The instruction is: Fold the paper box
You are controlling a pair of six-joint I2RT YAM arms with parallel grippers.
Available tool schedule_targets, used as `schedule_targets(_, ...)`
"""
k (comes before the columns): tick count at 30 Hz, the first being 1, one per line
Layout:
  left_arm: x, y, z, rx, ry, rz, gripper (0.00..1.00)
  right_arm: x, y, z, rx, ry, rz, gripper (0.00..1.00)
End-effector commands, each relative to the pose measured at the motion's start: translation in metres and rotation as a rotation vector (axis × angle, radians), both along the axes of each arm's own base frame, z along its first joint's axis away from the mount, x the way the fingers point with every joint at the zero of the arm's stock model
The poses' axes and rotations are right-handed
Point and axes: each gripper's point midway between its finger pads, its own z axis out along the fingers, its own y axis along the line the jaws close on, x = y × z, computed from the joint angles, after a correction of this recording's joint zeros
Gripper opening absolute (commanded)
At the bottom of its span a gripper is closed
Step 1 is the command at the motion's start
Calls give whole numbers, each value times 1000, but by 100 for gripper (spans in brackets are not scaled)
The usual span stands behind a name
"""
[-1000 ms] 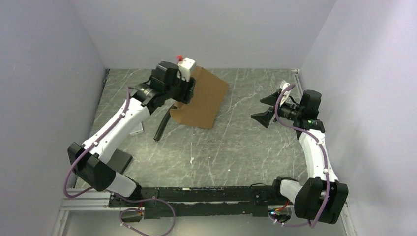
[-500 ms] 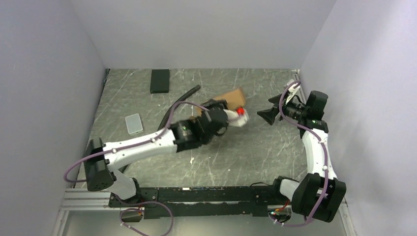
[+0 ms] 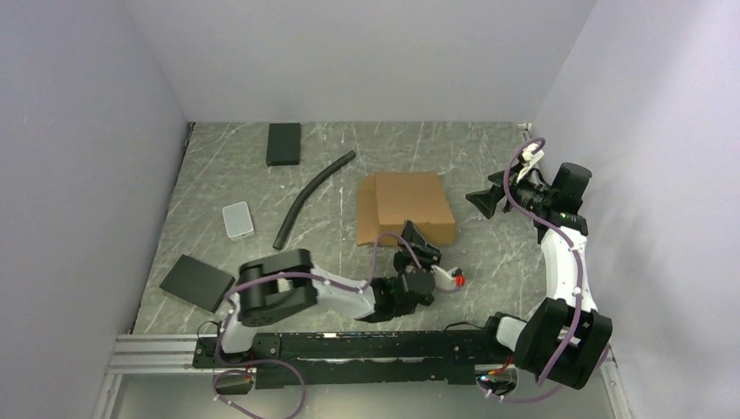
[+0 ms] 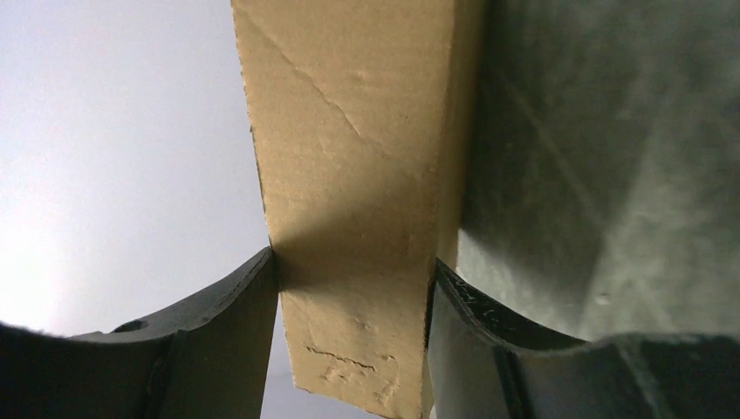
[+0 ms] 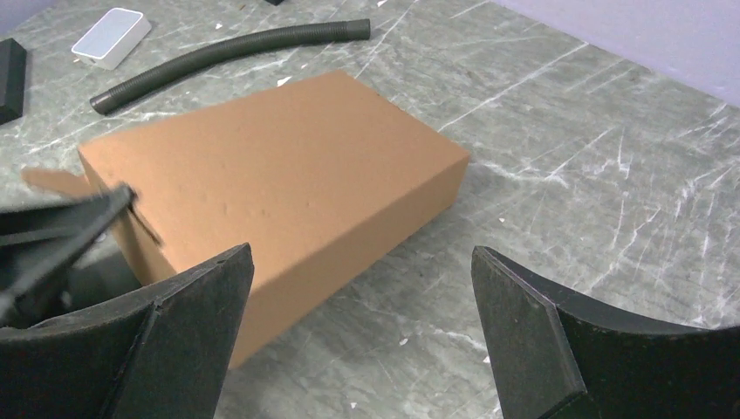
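The paper box [image 3: 406,205] is a partly open brown cardboard rectangle held above the table's middle. It also shows in the right wrist view [image 5: 279,166]. My left arm is folded low at the front. My left gripper [image 3: 420,246] is at the box's near edge. In the left wrist view both fingers of the left gripper [image 4: 353,262] press on a strip of cardboard [image 4: 358,157]. My right gripper [image 3: 483,202] hangs open and empty just right of the box, and it is also open in its own view [image 5: 359,255], apart from the box.
A black corrugated hose [image 3: 312,198] lies left of the box. A black block [image 3: 284,143] sits at the back. A small white case [image 3: 237,219] and a flat black pad [image 3: 197,281] lie at the left. Walls enclose three sides.
My left arm has swung from the back left down to the front, carrying the box, which it still holds above the middle. My right gripper has drawn back slightly to the right.
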Motion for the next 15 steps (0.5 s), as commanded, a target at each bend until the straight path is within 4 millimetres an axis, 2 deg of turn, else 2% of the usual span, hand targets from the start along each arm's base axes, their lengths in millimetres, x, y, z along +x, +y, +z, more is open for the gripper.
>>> schedule_targets(1, -13, -1, -4, -88, -125, 69, 33, 5, -3, 5, -5, -29, -1, 100)
schedule_targets(3, -15, 0, -21, -88, -147, 90, 36, 5, -3, 4, -4, -27, -2, 100)
schedule_targets(4, -15, 1, -27, -107, -168, 100, 41, 6, -3, 3, -3, -24, -1, 100)
schedule_targets(5, -16, 3, -35, -83, -187, 109, 48, 6, -3, 3, -2, -23, 0, 100)
schedule_targets(6, -16, 5, -34, -130, -221, 126, 55, 6, -3, 2, 0, -20, 0, 100)
schedule_targets(9, -17, 6, -65, -71, -218, 160, 80, 6, -2, 1, 5, -13, 5, 100)
schedule_targets(11, -25, 5, -77, -83, -202, 159, 93, 6, -2, 0, 5, -10, 5, 100)
schedule_targets(12, -30, 3, -79, -82, -199, 150, 98, 6, -2, 0, 5, -9, 6, 100)
schedule_targets(15, -42, 0, -79, -94, -186, 140, 100, 6, -2, -1, 8, -6, 9, 100)
